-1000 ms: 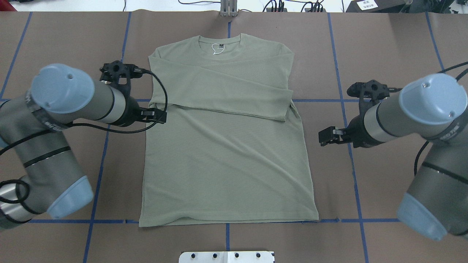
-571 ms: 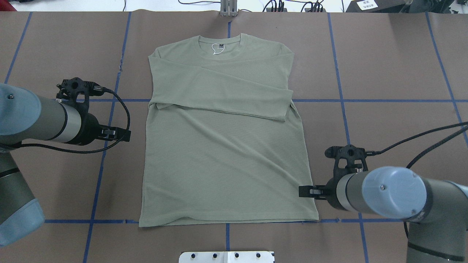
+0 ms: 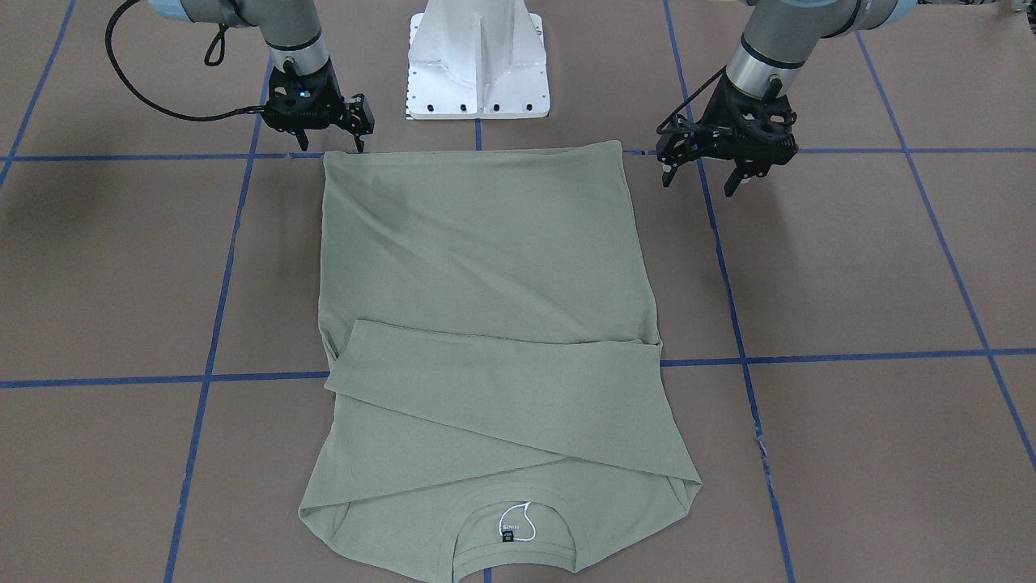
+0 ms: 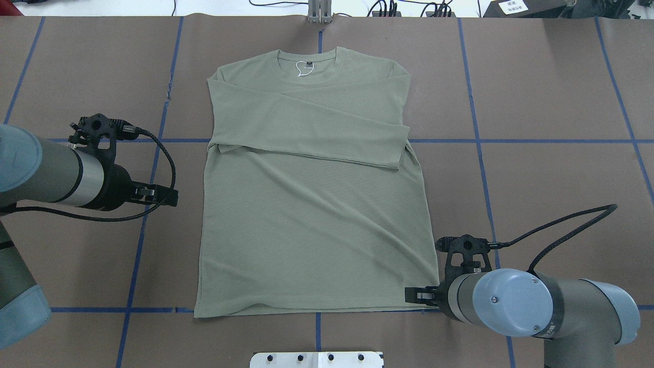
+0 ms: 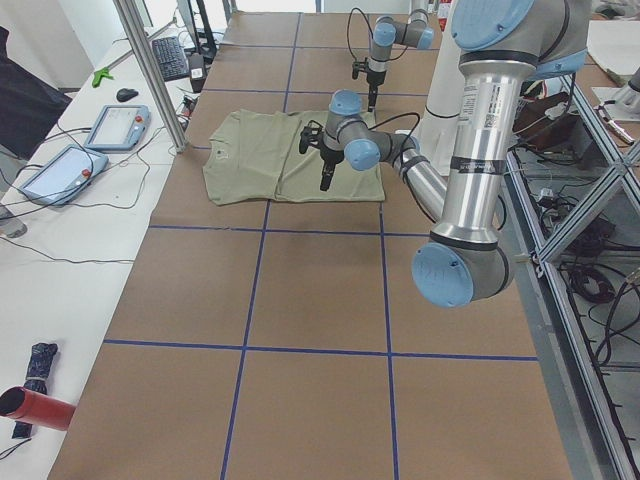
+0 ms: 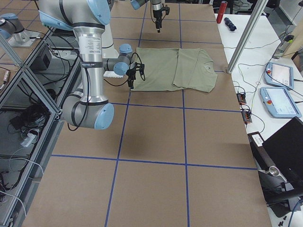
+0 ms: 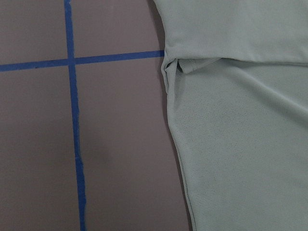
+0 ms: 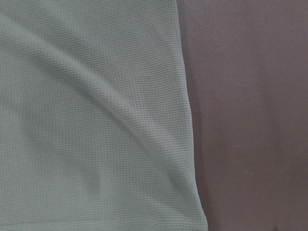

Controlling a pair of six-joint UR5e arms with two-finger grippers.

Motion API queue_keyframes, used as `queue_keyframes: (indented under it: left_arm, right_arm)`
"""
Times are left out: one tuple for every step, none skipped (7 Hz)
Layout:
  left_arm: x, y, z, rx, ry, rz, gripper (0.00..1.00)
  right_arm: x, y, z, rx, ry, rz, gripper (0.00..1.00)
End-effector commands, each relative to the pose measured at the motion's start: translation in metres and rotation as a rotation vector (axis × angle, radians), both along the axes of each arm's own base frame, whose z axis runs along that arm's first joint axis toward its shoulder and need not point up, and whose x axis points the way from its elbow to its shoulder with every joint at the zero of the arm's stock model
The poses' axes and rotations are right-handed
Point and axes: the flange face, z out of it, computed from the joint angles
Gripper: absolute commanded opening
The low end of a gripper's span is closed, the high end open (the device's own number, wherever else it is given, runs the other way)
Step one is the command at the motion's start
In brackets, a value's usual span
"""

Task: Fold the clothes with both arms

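brown bench (image 4: 552, 76), shirt (image 4: 311, 230) flat; right end effector (image 3: 333, 146) released by hem corner; left end effector (image 3: 698, 185), released, should reach the other.

A brown-covered surface (image 4: 552, 76) is carrying everything, with blue tape lines (image 4: 536, 140) crossing it in a grid. A sage-green shirt (image 4: 317, 235) is lying flat on it, collar pointing away from the robot and sleeves lying folded across the chest. A white pedestal base (image 3: 477, 65) is standing just beyond the hem.
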Motion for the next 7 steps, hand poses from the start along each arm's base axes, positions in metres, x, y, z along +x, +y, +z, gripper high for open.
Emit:
queue_keyframes:
  left_arm:
    - [-0.002,0.002,-0.007,0.006,0.013,0.001,1.0]
    - [-0.002,0.002,-0.008,0.005,0.016,0.005,1.0]
    - [-0.002,0.002,-0.009,0.006,0.017,0.005,1.0]
    - [-0.003,0.004,-0.013,0.01,0.024,0.008,1.0]
    - [-0.002,0.004,-0.011,0.007,0.021,0.007,1.0]
    - [-0.001,0.005,-0.012,0.008,0.023,0.008,1.0]
    - [-0.001,0.005,-0.011,0.009,0.021,0.009,1.0]
  right_arm:
    - [-0.007,-0.001,0.0,0.004,0.001,-0.007,1.0]
    - [-0.008,-0.003,0.004,0.003,0.012,-0.005,1.0]
    - [-0.011,-0.005,0.012,0.0,0.028,-0.002,1.0]
    - [-0.01,-0.009,0.015,-0.004,0.034,0.002,1.0]
    - [-0.01,-0.012,0.018,-0.019,0.038,-0.001,1.0]
    - [-0.01,-0.012,0.019,-0.02,0.041,-0.001,1.0]
    - [-0.01,-0.013,0.019,-0.022,0.041,0.002,0.99]
